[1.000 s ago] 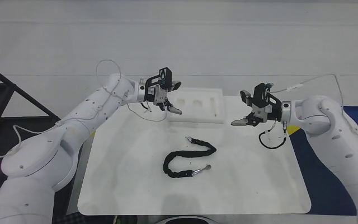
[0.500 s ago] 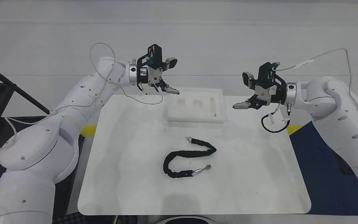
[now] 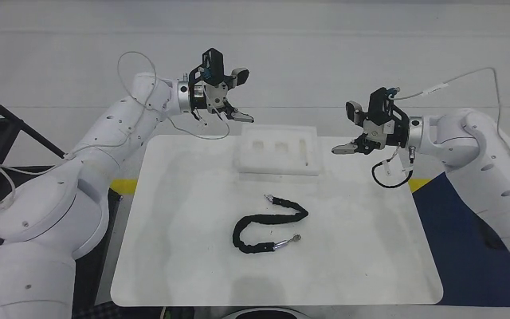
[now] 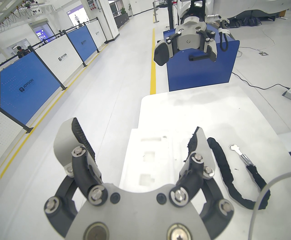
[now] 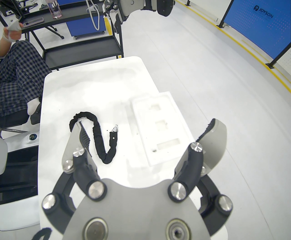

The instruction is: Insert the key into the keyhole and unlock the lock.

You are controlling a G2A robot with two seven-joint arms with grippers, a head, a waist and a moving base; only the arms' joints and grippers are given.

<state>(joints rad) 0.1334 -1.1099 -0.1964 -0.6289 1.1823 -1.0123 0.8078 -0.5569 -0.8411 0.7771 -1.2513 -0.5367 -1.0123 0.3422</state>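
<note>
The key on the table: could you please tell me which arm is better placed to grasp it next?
Probably right: the right gripper, fingers open, hovers nearer the key than the equally open left gripper.

Table (image 3: 175, 255): white top with rounded corners, the one work surface.
Floor (image 4: 109, 75): glossy pale grey, spreading all round the table and mirroring bright, even light.
Yellow line (image 4: 152, 68): painted on the floor, running out past the table's ends.
Barrier panels (image 4: 25, 84): blue and white on black feet, in a row well beyond the table's far side.
Blue cabinet (image 4: 197, 72): just off the table's right end.
Black shelf cart (image 5: 81, 51): near the table's left end.
Column (image 4: 108, 20): white, far behind the panels.
</note>
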